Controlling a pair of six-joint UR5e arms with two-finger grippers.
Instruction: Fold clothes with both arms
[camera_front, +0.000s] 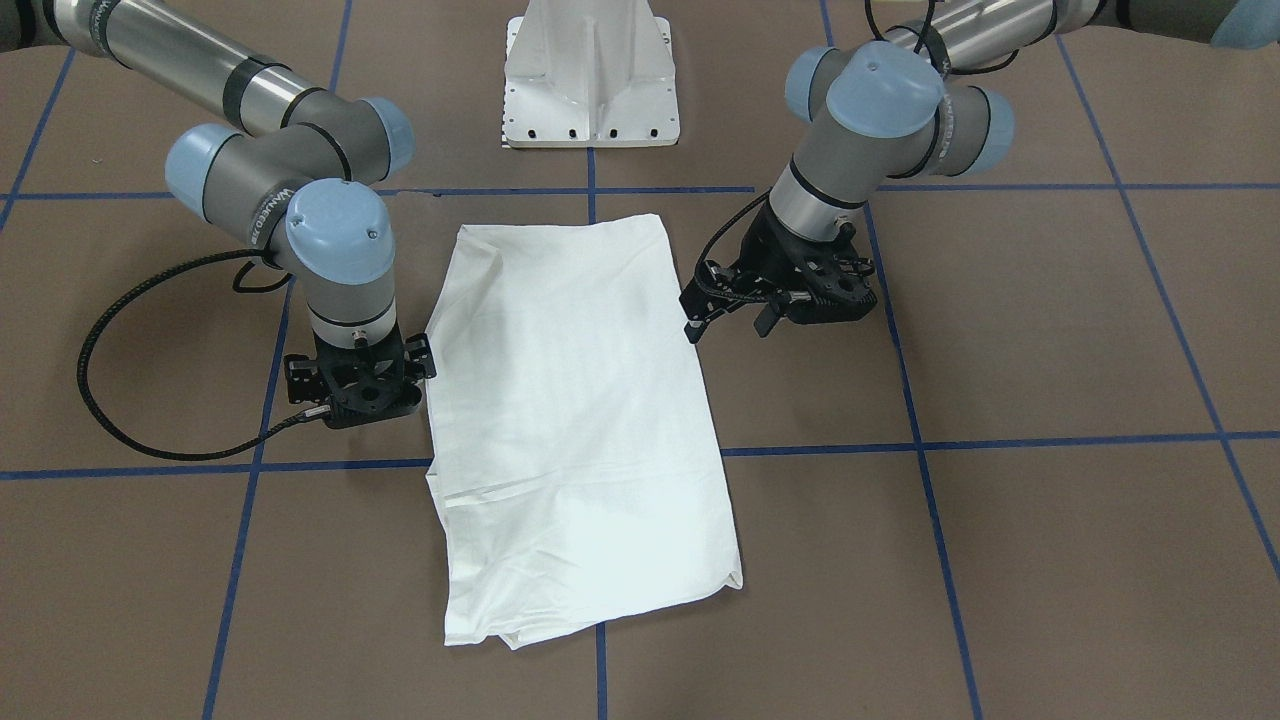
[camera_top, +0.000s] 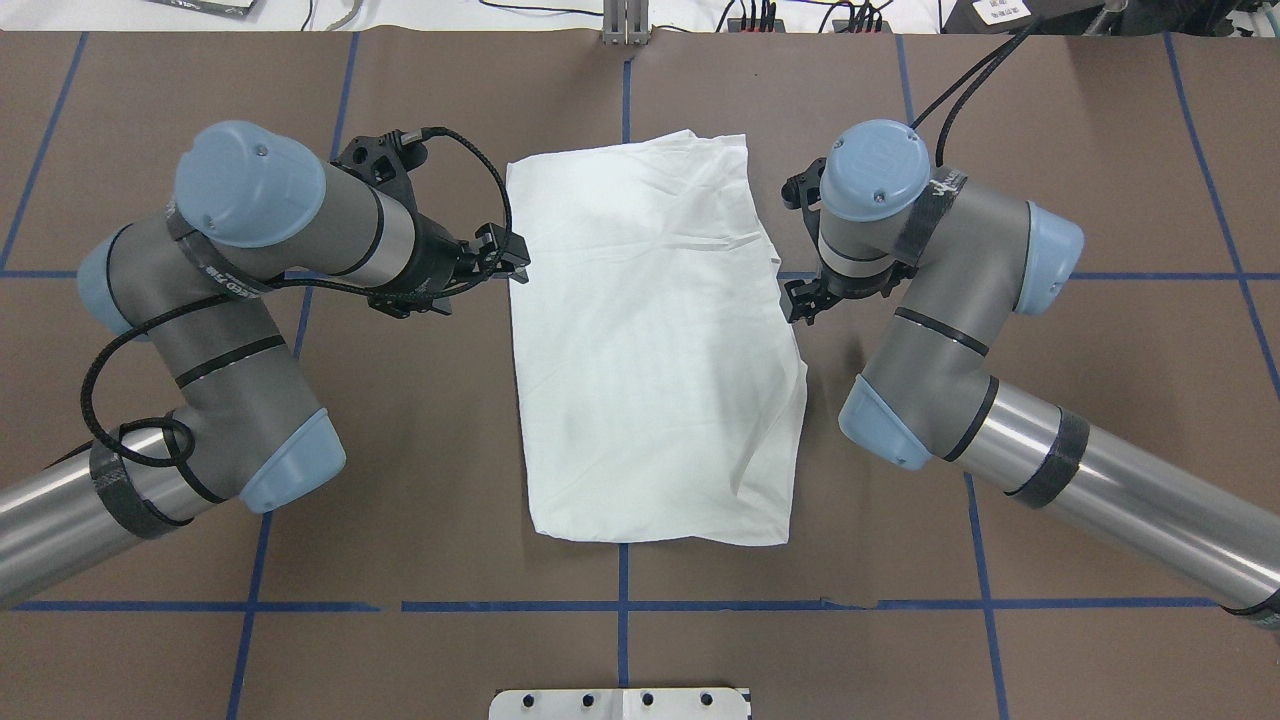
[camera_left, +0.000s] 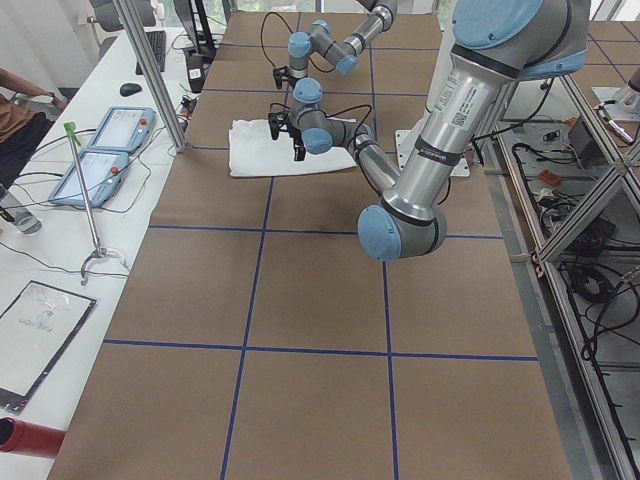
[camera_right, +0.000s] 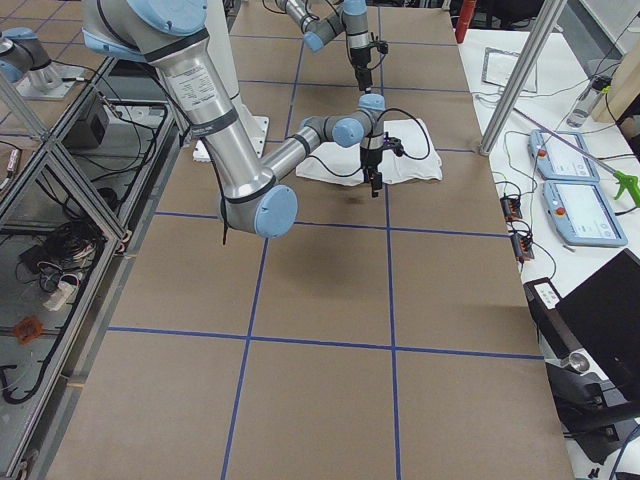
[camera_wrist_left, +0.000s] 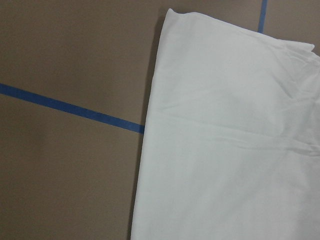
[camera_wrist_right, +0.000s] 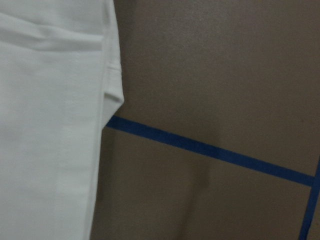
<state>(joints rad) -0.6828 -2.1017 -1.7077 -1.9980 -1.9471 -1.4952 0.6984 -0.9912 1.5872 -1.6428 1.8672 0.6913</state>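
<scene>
Jaws on the left arm (camera_top: 225, 340) and the right arm (camera_top: 930, 330) hang over the desk (camera_top: 1100, 400), one pair beside each long edge of the shirt (camera_top: 650, 340), gripping nothing. Both pairs are spread wide open. We see the shirt folded flat mid-desk, its long axis running straight away from the robot.

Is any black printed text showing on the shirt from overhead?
No, the shirt shows only plain white cloth there.

Left arm (camera_top: 230, 340) and right arm (camera_top: 930, 350) are grey-silver tubes with light-blue joint caps (camera_top: 250, 185), black braided cables (camera_front: 85, 365).
</scene>
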